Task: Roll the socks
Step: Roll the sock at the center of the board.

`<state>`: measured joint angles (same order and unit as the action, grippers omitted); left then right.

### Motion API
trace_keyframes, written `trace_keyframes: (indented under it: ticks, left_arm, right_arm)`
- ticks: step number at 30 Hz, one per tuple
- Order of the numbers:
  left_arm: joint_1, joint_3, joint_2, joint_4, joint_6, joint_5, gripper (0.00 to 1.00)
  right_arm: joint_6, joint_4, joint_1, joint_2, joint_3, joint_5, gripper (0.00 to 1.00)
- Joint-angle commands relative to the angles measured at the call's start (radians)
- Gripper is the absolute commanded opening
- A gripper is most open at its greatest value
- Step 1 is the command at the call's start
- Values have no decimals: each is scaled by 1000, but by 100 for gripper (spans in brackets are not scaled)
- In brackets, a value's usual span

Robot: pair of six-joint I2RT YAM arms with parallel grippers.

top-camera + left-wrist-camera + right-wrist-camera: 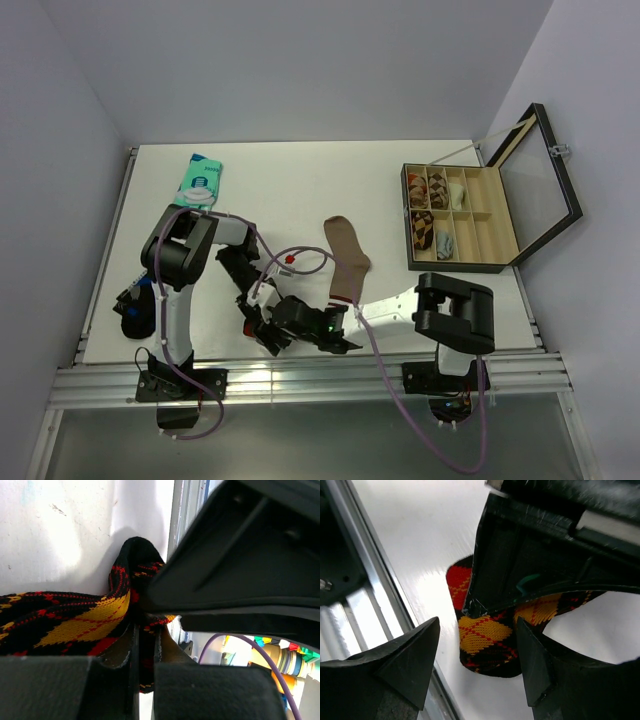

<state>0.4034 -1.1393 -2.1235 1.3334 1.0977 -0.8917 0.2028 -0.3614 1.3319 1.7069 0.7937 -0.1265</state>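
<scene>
A: White table (280, 190), pale walls on three sides. Where do the socks sit?

B: One, the tan sock (347, 255), lies flat near the middle, toe away from the arms and striped cuff toward them. The other, the argyle sock (75, 622), is right at the near edge beside the metal rail, with both wrists crowded over it.

A: And the tools?

B: The left gripper (143, 650) is pinched narrow on a fold of the argyle sock, and the fabric bunches up between its fingers. The right gripper (477, 650) stands wide with nothing in it. Its jaws straddle the sock's rounded end without touching it, as far as I can tell.

A: How will that sock behave?

B: It looks light, soft and limp. It should drape and crease wherever it is lifted, and it has no stiffness to hold a roll on its own. The knit looks grippy enough not to slip out of a firm pinch, though a shallow bite might catch only one layer.

A: So where would you take hold?

B: At the free rounded end, square across its width and through the full thickness, so both layers turn together. The left's pinch would anchor the rest. The rail is very close, so fingers coming down there risk striking it.
</scene>
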Motion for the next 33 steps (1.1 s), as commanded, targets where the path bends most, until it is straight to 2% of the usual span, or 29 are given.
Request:
trace_keyframes:
  ticks: [1,7,12,13,14,15,17,19,22,24,33]
  left_arm:
    - [6,-5,-29,-119,54,125,0]
    - [6,-31,-39,-85,60,122,0]
    - [5,-54,-52,-66,59,106,1]
    - [6,-56,-52,-65,59,102,1]
    - [6,-56,-50,-66,54,97,3]
    - [6,-56,-44,-74,48,97,6]
    - [6,-54,-35,-69,53,91,11]
    - [6,-56,-10,-76,39,91,17]
    - [5,-63,28,-59,39,83,28]
    - [5,-77,55,-37,51,74,31]
    - [-15,-123,131,0,37,63,34]
  right_arm:
    - [-40,15,12,28,48,-65,69]
    - [-59,42,26,69,61,-116,63]
    - [-56,29,36,95,58,-140,51]
    - [-51,29,36,97,59,-140,47]
    - [-49,29,36,100,61,-140,30]
    - [-45,38,36,102,64,-145,17]
    - [-43,50,36,109,68,-150,4]
    - [-40,59,38,115,73,-151,1]
    - [-36,70,36,114,65,-151,0]
    - [-31,68,38,109,56,-156,0]
    - [-8,85,35,111,35,-168,0]
